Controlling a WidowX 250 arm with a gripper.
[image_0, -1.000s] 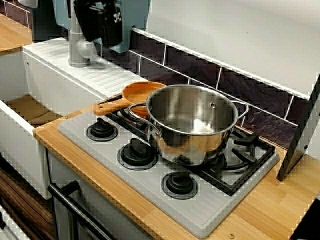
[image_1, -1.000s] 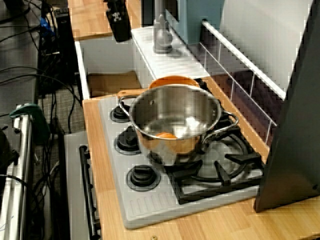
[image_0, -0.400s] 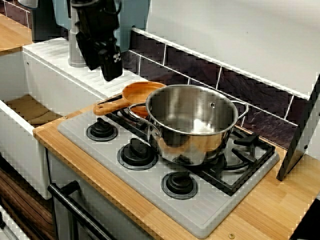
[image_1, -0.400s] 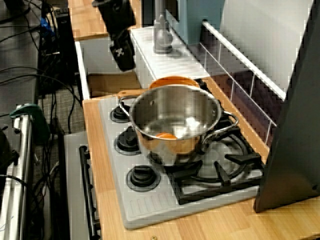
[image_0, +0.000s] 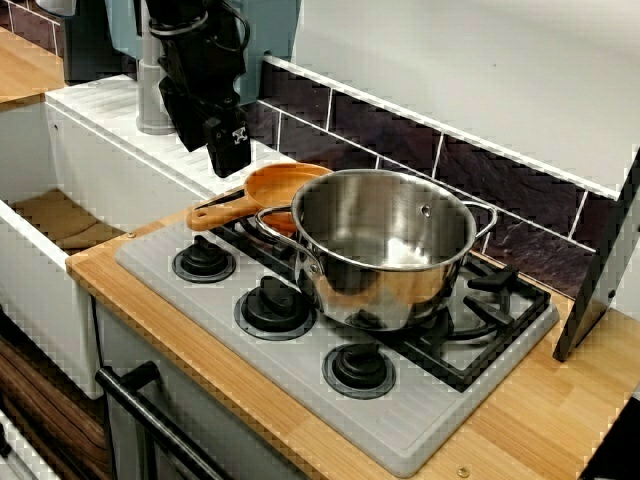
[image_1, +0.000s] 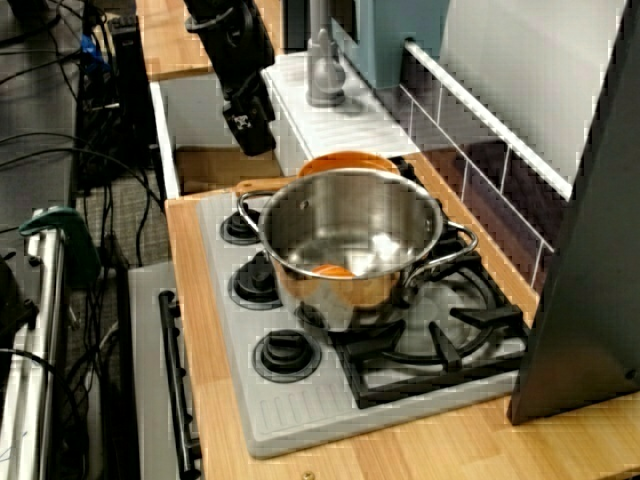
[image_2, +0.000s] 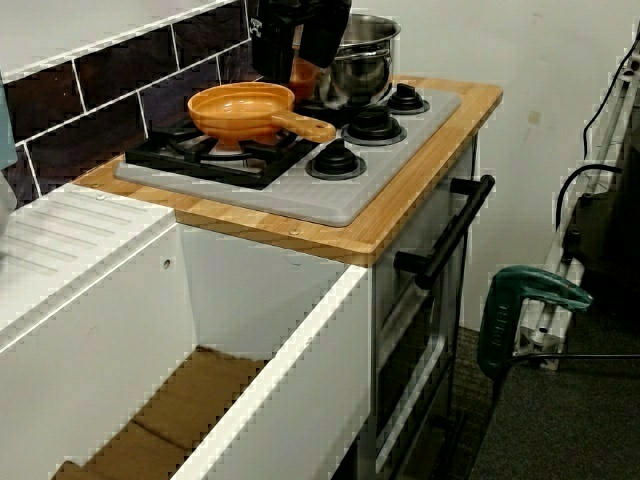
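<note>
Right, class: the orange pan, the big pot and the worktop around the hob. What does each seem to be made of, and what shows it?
Orange pan: probably plastic or painted wood; one even orange all over, with only a dull sheen.
Pot: polished metal, likely stainless steel; its mirror-like wall reflects the pan's orange.
Worktop: pale wood or wood-look laminate; grain and plank joints show.

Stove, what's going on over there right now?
A black robot gripper hovers close above the handle side of the orange pan, holding nothing. The pan sits on the stove grate at the end nearest the sink, right beside a big steel pot. The fingers are open.
</note>
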